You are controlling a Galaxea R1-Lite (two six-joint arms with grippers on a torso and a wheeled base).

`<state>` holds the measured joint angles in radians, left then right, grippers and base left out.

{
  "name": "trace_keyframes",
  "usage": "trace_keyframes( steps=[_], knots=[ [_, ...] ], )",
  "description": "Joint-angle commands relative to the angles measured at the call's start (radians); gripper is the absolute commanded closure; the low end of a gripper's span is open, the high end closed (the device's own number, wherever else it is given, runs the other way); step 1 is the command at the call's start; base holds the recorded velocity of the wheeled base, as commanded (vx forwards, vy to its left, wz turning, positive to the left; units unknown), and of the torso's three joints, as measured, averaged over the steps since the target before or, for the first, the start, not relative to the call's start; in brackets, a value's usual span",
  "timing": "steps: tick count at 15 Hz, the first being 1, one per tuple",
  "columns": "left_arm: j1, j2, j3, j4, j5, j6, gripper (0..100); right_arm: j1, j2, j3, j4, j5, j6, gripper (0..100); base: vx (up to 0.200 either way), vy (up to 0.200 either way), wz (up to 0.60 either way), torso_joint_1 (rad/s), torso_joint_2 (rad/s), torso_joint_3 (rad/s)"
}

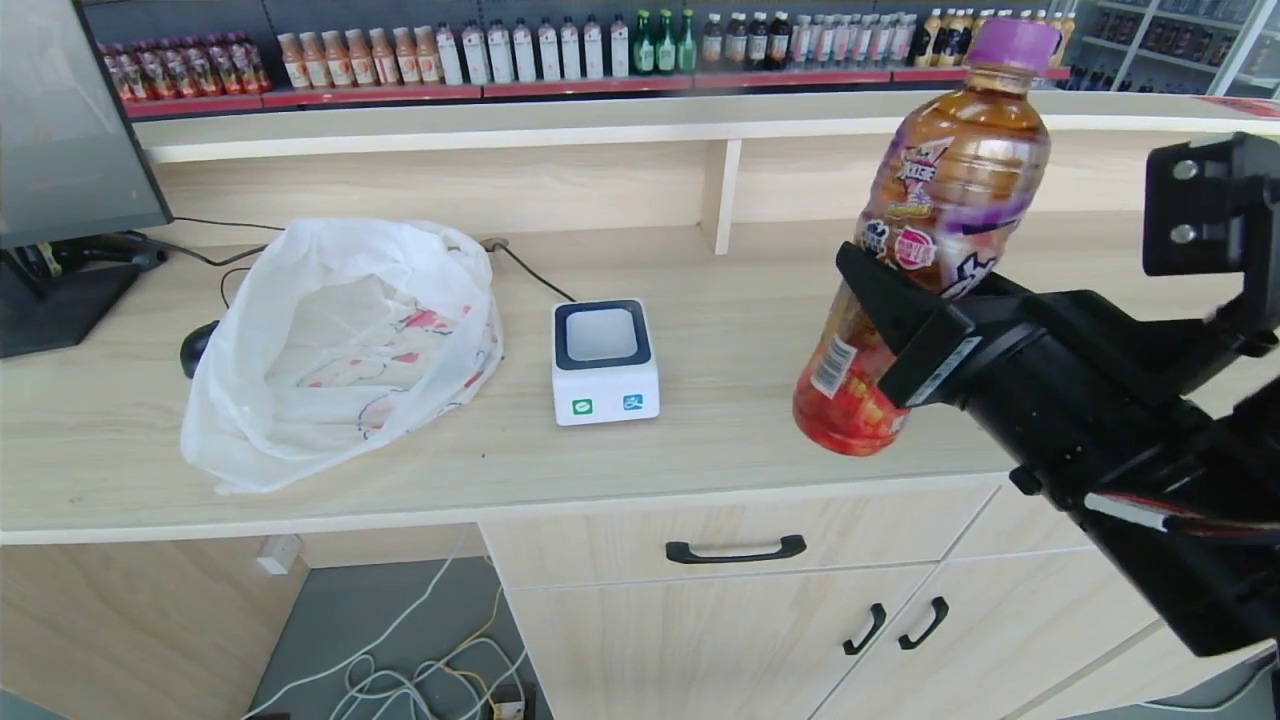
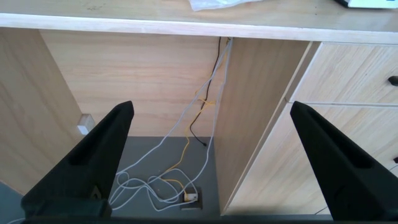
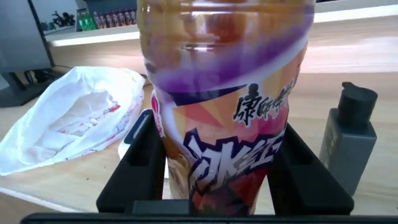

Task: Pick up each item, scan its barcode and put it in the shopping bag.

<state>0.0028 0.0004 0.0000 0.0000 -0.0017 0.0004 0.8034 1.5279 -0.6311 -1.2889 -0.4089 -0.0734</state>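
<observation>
My right gripper [image 1: 893,322] is shut on a tea bottle [image 1: 930,230] with amber liquid, a purple cap and a colourful label. It holds the bottle slightly tilted above the right part of the counter. In the right wrist view the bottle [image 3: 230,106] sits between the black fingers [image 3: 140,165]. A white scanner box [image 1: 605,362] stands mid-counter, left of the bottle. The white plastic shopping bag [image 1: 340,350] lies open further left, and its mouth [image 3: 74,118] faces the right wrist camera. My left gripper [image 2: 211,168] hangs open in front of the counter's edge, with nothing between its fingers.
A dark grey flip-cap bottle [image 3: 351,143] stands on the counter beside the held bottle. A monitor [image 1: 70,130] and a black mouse [image 1: 197,348] sit at the far left. Drawers [image 1: 735,550] are under the counter, cables [image 2: 180,180] on the floor. Drink shelves [image 1: 600,50] line the back.
</observation>
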Motion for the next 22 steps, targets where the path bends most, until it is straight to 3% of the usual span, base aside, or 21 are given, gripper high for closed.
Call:
trace_keyframes(
  steps=[1,7,13,15,18,22],
  knots=[
    [0.000,0.000,0.000,0.000,0.000,0.000,0,0.003,-0.051,0.108,-0.033,0.039,-0.005,100,0.000,0.000,0.00,0.000,0.00,0.000],
    [0.000,0.000,0.000,0.000,0.000,0.001,0,0.022,-0.143,0.229,-0.087,0.167,0.017,100,0.000,0.000,0.00,0.000,0.00,0.000],
    [0.000,0.000,0.000,0.000,0.000,0.000,0,0.092,-0.112,0.116,-0.003,0.197,0.236,100,0.000,0.000,0.00,0.000,0.00,0.000],
    [0.000,0.000,0.000,0.000,0.000,0.001,0,0.043,-0.086,0.051,0.026,0.262,0.320,100,0.000,0.000,0.00,0.000,0.00,0.000],
    [0.000,0.000,0.000,0.000,0.000,0.000,0,-0.089,-0.083,0.057,0.026,0.440,0.408,100,0.000,0.000,0.00,0.000,0.00,0.000],
    [0.000,0.000,0.000,0.000,0.000,0.001,0,-0.116,-0.086,0.059,-0.006,0.479,0.489,100,0.000,0.000,0.00,0.000,0.00,0.000]
  ],
)
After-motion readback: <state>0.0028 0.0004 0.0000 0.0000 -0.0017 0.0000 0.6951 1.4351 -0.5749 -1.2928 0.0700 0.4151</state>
